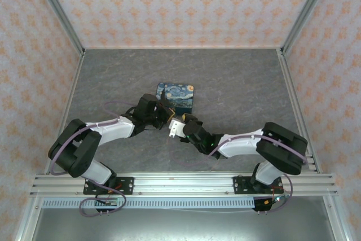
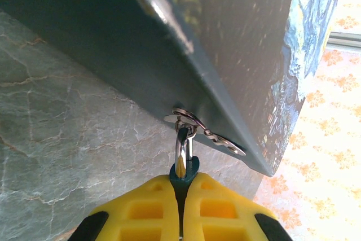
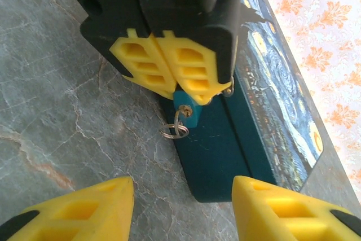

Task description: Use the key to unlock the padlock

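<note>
The left gripper (image 2: 181, 193) pinches the tiny dark-teal metal padlock (image 3: 187, 115), still hooked on the rectangular night-sky painted box (image 3: 271, 111). Its small ringed key (image 3: 183, 110) looks inserted but unturned, and the right gripper (image 3: 183, 187) hovers spread.

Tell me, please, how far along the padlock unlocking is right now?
Done: the left gripper is shut on the padlock, steadying it at the box. A small ring hangs from its keyhole end, apparently the key's. In hand: the right gripper is open, facing that ring. Remaining: the shackle still passes through the hasp, so nothing is unlocked.
</note>
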